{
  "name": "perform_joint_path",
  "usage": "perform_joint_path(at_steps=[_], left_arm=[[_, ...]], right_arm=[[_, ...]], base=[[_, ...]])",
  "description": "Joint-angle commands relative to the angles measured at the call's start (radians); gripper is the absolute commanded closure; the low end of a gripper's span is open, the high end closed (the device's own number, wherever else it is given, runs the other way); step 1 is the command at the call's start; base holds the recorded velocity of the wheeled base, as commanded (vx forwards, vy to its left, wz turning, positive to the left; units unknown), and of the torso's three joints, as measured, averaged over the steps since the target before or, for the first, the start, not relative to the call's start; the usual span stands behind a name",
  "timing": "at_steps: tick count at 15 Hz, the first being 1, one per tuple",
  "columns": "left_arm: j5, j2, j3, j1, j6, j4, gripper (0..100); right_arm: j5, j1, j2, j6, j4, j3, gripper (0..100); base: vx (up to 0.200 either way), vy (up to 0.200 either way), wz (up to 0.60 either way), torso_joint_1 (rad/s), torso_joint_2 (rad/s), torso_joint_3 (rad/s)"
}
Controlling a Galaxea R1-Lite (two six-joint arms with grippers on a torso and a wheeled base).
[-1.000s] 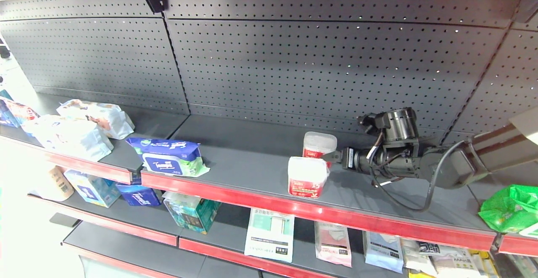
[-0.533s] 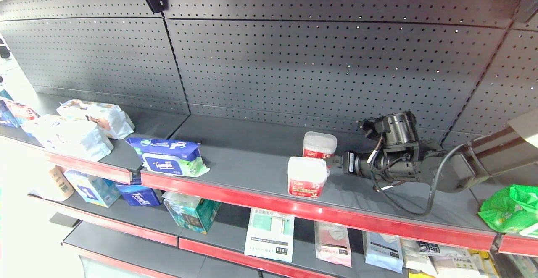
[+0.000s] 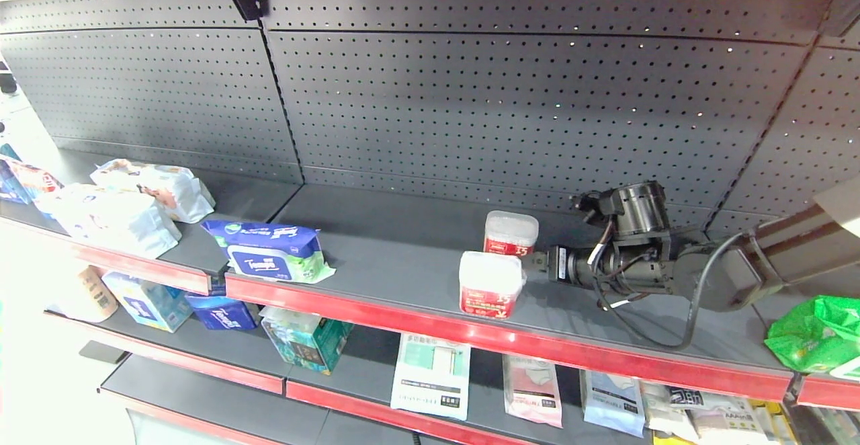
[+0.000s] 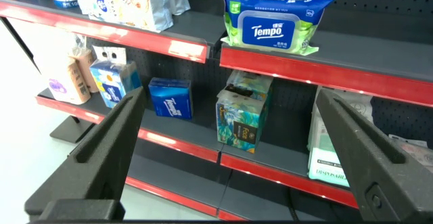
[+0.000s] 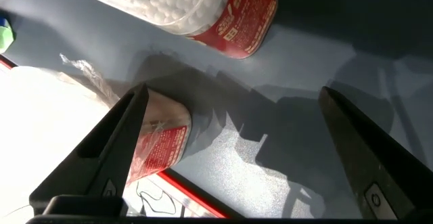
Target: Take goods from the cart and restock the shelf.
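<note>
Right gripper [image 3: 531,263], jaws wide and empty, sits just beside the front cotton-swab tub [image 3: 491,284] on the shelf [image 3: 403,257], perhaps touching it; placing looks done, so next back away without nudging it

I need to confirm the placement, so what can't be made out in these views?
- Head view: tips of the right gripper, hidden behind the front swab tub; contact cannot be told.
- Head view: the green bag, cut off by the picture's edge.
- Right wrist view: most of the front swab tub, behind a finger and past the edge.
</note>
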Motion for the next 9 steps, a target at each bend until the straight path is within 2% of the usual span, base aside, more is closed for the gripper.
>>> perform_joint_path(at_steps=[1,9], left_arm=[[0.0,0.001,0.0,0.0,0.0,0.0,0],[0.0,0.001,0.0,0.0,0.0,0.0,0]], right_arm=[[0.0,0.0,-0.001,0.0,0.0,0.0,0],[0.0,0.003,-0.005,-0.003,0.0,0.013,0]], base=[[0.0,0.0,0.0,0.0,0.0,0.0],[0.0,0.0,0.0,0.0,0.0,0.0]])
